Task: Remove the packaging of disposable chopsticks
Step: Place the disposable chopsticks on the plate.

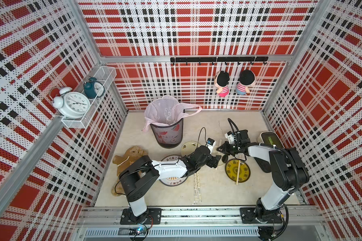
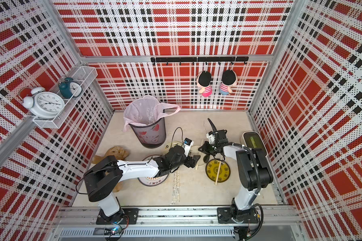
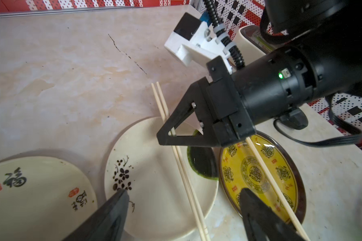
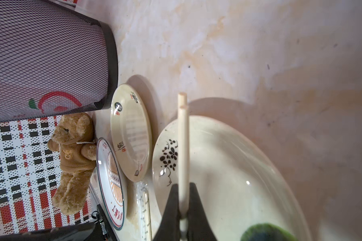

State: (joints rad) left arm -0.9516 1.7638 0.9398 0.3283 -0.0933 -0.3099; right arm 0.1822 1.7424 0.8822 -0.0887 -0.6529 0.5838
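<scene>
Chopsticks [image 3: 179, 158], one bare pair, sit clamped in the closed jaws of the right gripper [image 4: 182, 210], low over the flower plate [image 3: 146, 187]; the right arm [image 1: 259, 150] reaches forward and bends inward at the elbow, wrist tilted about halfway down; the left gripper [image 1: 215, 161] hangs close by, jaws wide apart and empty, the left arm [image 1: 169, 168] stretched out low; another stick [image 3: 274, 185] lies across the yellow plate [image 3: 257, 173]; the packaging [image 1: 197, 185], clear sleeves with sticks inside, lies on the table [image 1: 217, 194] between the two arms.

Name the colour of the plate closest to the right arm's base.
Yellow plate, dark rim; best in the left wrist view.
</scene>
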